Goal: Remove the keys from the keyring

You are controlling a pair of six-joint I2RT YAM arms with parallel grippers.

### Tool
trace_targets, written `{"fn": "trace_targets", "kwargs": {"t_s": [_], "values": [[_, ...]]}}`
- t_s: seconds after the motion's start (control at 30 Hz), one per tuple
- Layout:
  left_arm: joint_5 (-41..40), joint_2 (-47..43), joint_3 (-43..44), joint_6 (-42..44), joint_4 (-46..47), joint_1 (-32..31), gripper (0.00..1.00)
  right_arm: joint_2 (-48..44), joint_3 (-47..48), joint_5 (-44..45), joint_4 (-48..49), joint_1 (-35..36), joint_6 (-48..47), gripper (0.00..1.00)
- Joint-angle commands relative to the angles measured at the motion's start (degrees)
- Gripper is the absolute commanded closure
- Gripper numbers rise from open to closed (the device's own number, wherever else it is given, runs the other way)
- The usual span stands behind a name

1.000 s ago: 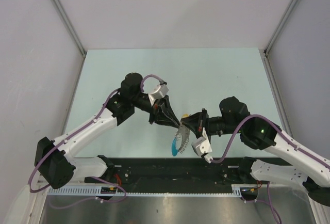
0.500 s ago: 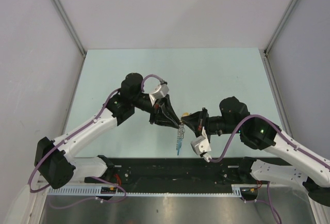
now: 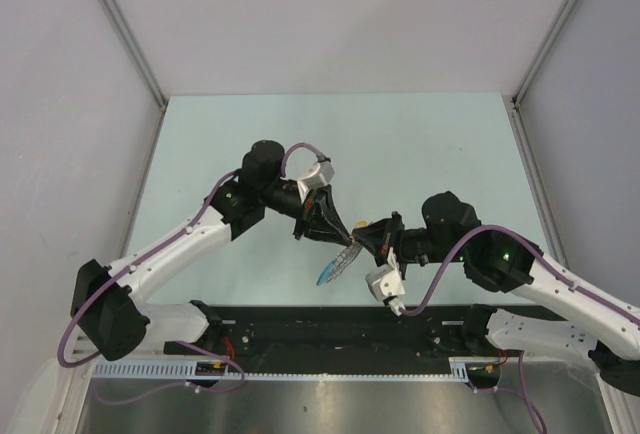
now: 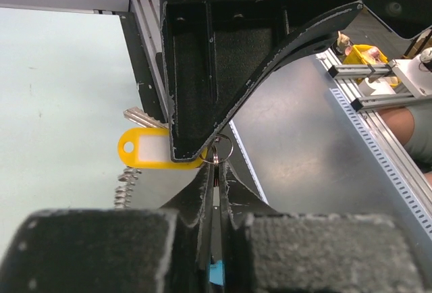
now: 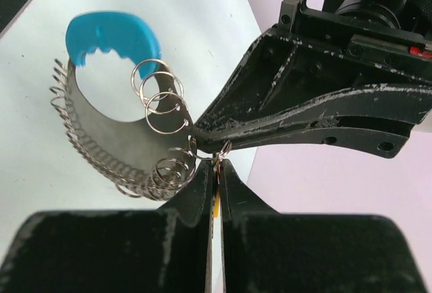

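Observation:
My left gripper (image 3: 335, 226) and right gripper (image 3: 368, 234) meet tip to tip above the pale table (image 3: 400, 144). Both are shut on the small silvery keyring (image 4: 232, 150), which shows at the fingertips in the right wrist view (image 5: 225, 148). The keys (image 3: 338, 262) hang just below, fanned out with the blue piece (image 3: 325, 277) lowest. In the right wrist view the bunch (image 5: 101, 114) curves left of my right gripper (image 5: 217, 163), with wire loops (image 5: 158, 97) and the blue piece (image 5: 111, 36). A yellow tag (image 4: 145, 151) sits right of my left gripper (image 4: 217, 168).
A black rail (image 3: 300, 324) and a metal ledge (image 3: 300, 404) run along the near table edge. Grey walls stand on three sides of the table. A wire coil (image 4: 123, 188) and one flat key (image 4: 138, 114) hang beside the yellow tag.
The bunch, which hung straight down, has swung up and to the left. Both grippers have shifted slightly, still closed tip to tip.

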Motion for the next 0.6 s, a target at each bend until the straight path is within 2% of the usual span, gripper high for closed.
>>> {"fn": "trace_targets", "kwargs": {"t_s": [0.0, 0.07, 0.3, 0.43, 0.57], "values": [[-0.82, -0.38, 0.83, 4.02, 2.87, -0.40, 0.96, -1.07, 0.53, -1.53, 4.59, 1.66, 2.50, 1.00], [-0.82, -0.03, 0.47, 4.83, 3.22, 0.04, 1.00, -1.51, 0.53, -1.36, 4.50, 2.19, 3.47, 1.00], [2.34, 1.65, 3.55, 5.62, 3.58, 1.36, 1.00, -2.91, 0.53, 2.16, 1.34, 4.21, 4.79, 1.00], [3.93, 1.47, 3.46, 2.81, 8.84, 1.36, 1.00, -3.35, 0.53, 4.35, 0.55, 5.26, 4.79, 1.00], [3.67, 1.82, 5.13, 1.05, 7.71, 1.45, 1.00, -3.35, 0.53, 7.16, -0.68, 6.14, 4.18, 1.00]]}}
